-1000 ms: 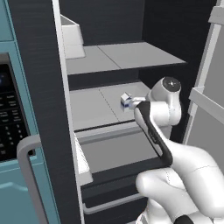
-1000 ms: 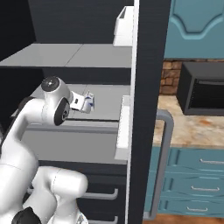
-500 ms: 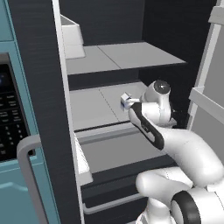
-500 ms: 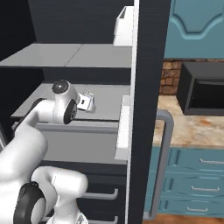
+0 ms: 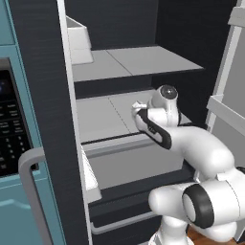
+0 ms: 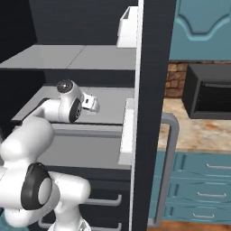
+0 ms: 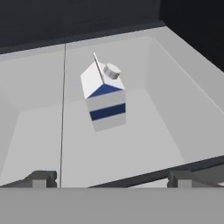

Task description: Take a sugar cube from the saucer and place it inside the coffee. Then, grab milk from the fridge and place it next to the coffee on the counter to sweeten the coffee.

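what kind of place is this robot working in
A rendered home kitchen, it seems: an open fridge with grey shelves, a milk carton in its compartment, and a marbled counter over teal cabinets.

It was a home kitchen, rendered rather than real. An open fridge (image 5: pixel 143 62) with a dark inside, pale grey shelves and a milk carton (image 7: pixel 104 97) stood among teal cabinets (image 6: pixel 198 180). To one side was an oven control panel (image 5: pixel 12 134); to the other, a marbled stone counter (image 6: pixel 198 133) carried a black microwave (image 6: pixel 210 90) against a brick wall (image 6: pixel 175 80).
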Available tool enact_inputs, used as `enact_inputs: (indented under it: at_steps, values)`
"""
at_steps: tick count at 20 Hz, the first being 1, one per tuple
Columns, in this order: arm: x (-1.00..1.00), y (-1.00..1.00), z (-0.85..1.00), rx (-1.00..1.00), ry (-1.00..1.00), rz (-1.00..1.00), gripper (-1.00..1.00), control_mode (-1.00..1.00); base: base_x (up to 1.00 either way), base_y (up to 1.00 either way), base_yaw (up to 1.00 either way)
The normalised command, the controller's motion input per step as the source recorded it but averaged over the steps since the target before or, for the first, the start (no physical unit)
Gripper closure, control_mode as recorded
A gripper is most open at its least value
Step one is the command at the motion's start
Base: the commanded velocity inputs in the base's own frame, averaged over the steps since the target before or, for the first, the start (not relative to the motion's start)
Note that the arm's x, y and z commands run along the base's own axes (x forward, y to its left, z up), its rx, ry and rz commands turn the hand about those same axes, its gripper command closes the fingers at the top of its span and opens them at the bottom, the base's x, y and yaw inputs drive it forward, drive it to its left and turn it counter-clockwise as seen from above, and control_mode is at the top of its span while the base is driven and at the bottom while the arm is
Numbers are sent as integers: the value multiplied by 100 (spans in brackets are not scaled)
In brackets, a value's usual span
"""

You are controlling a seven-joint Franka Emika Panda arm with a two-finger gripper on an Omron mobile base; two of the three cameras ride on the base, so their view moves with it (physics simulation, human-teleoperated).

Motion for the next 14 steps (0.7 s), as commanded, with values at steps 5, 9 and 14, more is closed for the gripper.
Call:
enact_inputs:
  at_steps: [5,9,14]
  values:
    - [39,0,-12,0,0,0,-100,-100,0,0,0]
    - [36,0,-15,0,0,0,-100,-100,0,0,0]
    - [42,4,-17,-2,0,0,-100,-100,0,0,0]
